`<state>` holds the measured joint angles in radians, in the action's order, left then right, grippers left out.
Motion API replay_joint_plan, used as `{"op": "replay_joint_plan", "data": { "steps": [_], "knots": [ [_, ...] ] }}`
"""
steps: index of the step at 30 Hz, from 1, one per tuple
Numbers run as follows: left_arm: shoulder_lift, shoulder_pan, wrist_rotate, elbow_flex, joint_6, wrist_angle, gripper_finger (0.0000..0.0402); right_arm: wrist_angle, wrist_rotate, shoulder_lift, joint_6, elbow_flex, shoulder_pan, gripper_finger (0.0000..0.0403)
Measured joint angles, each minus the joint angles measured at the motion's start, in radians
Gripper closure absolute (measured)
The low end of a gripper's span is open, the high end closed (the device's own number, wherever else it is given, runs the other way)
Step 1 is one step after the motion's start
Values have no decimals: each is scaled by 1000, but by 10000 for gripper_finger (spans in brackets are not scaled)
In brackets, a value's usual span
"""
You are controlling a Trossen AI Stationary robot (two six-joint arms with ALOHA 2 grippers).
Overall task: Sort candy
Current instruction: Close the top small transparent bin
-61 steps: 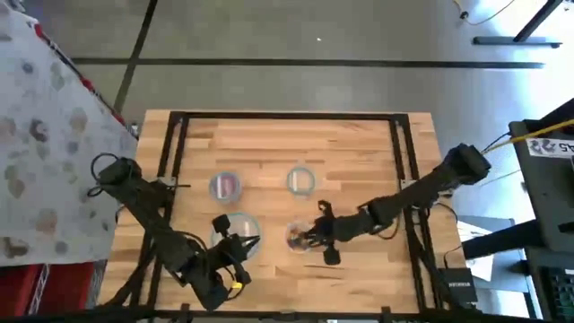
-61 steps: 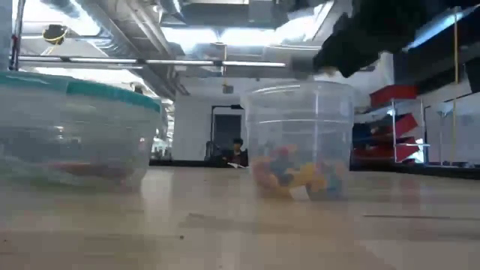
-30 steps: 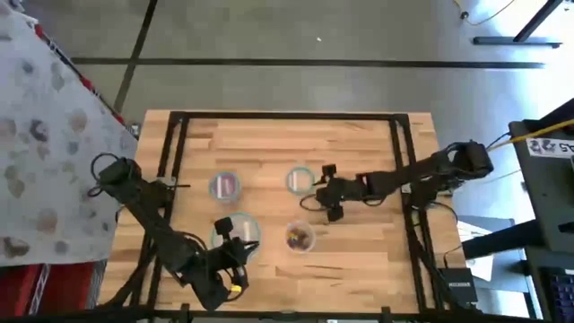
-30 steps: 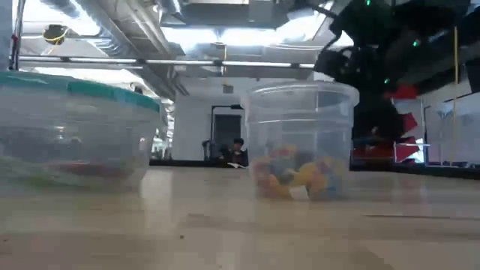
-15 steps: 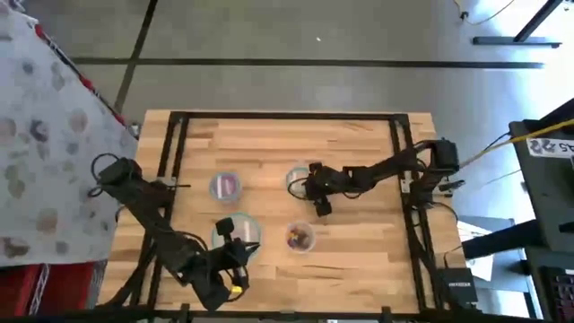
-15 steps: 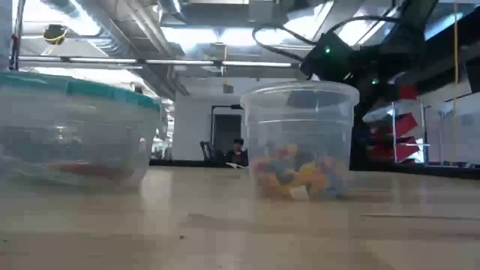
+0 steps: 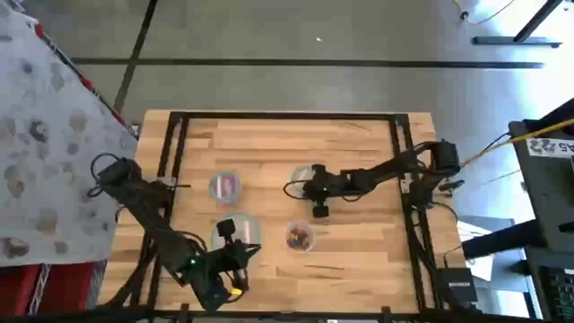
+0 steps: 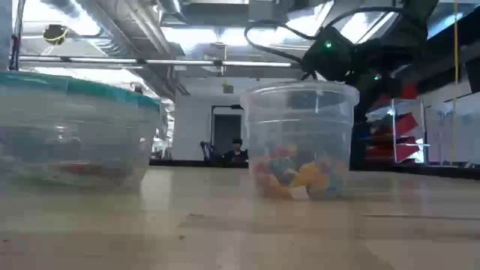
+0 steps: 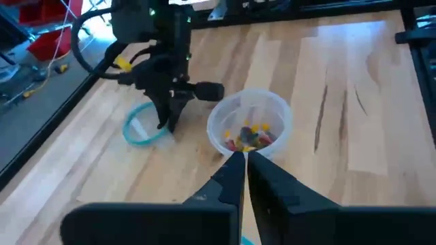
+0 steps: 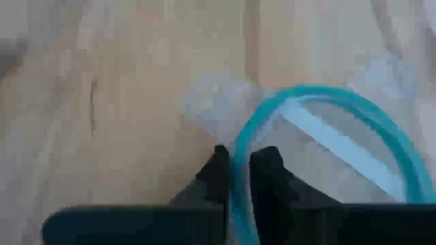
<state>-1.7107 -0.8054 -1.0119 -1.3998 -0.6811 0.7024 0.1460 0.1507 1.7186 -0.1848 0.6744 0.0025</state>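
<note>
Right gripper (image 7: 297,187) low at teal-rimmed lid (image 7: 294,174)

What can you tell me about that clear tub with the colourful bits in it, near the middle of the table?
The clear tub is a round, see-through plastic cup, upright and lidless on the wooden table. A small heap of mixed candy, yellow, red and blue, lies at its bottom. Nothing touches it; the right gripper is at a teal-rimmed lid nearby.

Right gripper (image 7: 300,187): moved from the candy tub (image 7: 300,237) to the lid (image 7: 299,178) nearer the table's far edge, fingers still nearly closed.
</note>
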Motion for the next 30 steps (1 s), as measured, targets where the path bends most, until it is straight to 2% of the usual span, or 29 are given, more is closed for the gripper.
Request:
{"op": "replay_joint_plan", "data": {
  "steps": [3, 9, 14, 17, 19, 27, 30],
  "knots": [
    [0, 0, 0, 0, 0, -3, 398, -108, 41, -107, 20, -7, 36, 402],
    [0, 0, 0, 0, 1, -5, 398, -212, 80, -350, 62, -5, 138, 398],
    [0, 0, 0, 0, 1, -9, 398, -249, 101, -428, 100, -1, 189, 401],
    [0, 0, 0, 0, 1, -11, 398, -254, 87, -396, 100, -2, 185, 399],
    [0, 0, 0, 0, 2, -11, 398, -252, 75, -351, 97, -4, 173, 381],
    [0, 0, 0, 0, 17, -12, 398, 5, 75, -96, 107, -58, 106, 227],
    [0, 0, 1, 0, 18, -10, 398, 106, 91, -5, 139, -58, 84, 189]
  ]
}}
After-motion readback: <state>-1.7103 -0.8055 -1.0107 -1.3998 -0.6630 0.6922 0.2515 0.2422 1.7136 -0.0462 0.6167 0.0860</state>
